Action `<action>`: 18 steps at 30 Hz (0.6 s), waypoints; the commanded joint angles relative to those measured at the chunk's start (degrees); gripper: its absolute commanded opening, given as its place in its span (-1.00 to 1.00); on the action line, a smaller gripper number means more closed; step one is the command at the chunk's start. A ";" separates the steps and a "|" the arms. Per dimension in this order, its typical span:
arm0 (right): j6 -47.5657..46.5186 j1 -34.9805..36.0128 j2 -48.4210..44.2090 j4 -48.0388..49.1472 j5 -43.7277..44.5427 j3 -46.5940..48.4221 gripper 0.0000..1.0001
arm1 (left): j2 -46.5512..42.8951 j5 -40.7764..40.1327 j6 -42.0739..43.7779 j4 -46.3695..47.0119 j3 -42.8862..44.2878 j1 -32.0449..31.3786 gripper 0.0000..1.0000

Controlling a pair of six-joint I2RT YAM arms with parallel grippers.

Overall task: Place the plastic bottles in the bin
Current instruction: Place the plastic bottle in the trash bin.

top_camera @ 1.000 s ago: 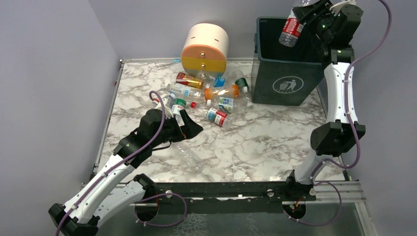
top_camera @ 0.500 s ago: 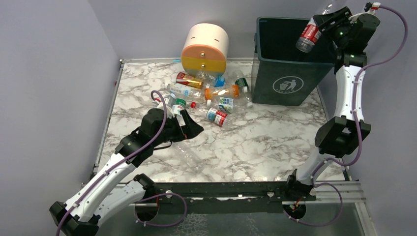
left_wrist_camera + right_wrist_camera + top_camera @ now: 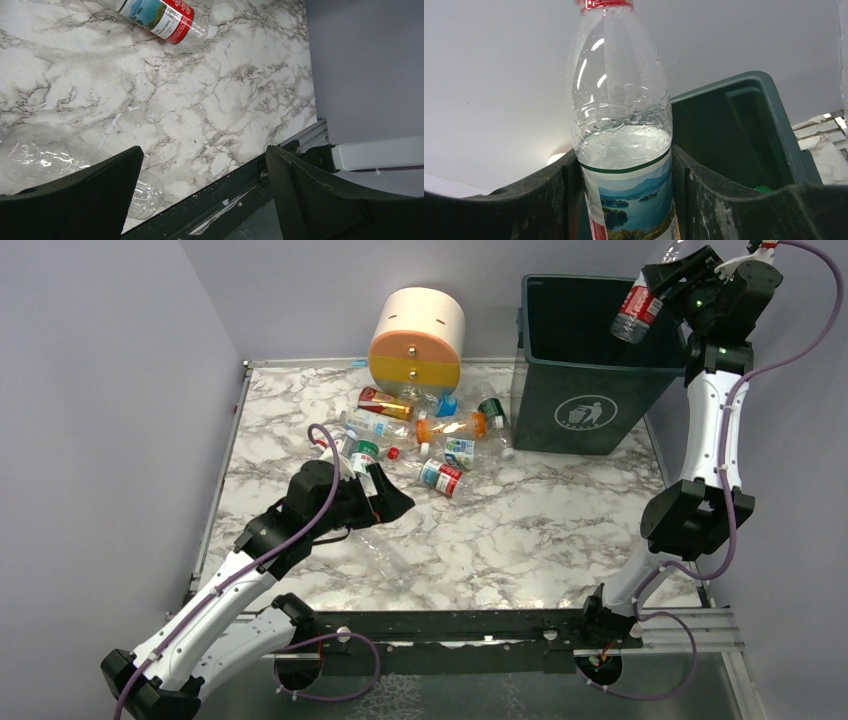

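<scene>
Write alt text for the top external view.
The right gripper holds a red-labelled bottle up over the right rim of the green bin at the far right. The open left gripper is well above the marble table, beside a pile of bottles lying before a round cream and orange drawer unit.

Red-capped clear plastic bottle point(image 3: 620, 125) getting cropped at top, base hiding between right fingers point(image 3: 514, 205); crumpled clear bottle point(image 3: 40, 155) hiding behind left finger point(image 3: 75, 200).
</scene>
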 commanded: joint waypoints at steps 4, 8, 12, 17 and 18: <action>-2.30 -0.06 1.11 -1.07 1.92 -0.13 0.26 | -1.35 1.04 0.63 0.92 -0.34 0.12 0.99; -2.24 -0.06 1.73 -1.75 1.60 0.06 0.51 | -1.52 1.02 0.54 0.85 -0.49 0.12 0.99; -2.51 -0.04 1.69 -2.05 1.79 0.04 0.68 | -1.41 1.02 0.56 0.87 -0.49 0.12 0.98; -1.84 0.04 0.93 -3.15 1.07 0.33 0.81 | -1.46 1.02 0.48 0.90 -0.57 0.12 0.99; -1.55 0.02 0.44 -3.28 0.77 0.36 0.81 | -1.49 0.97 0.45 0.90 -0.52 0.11 0.99</action>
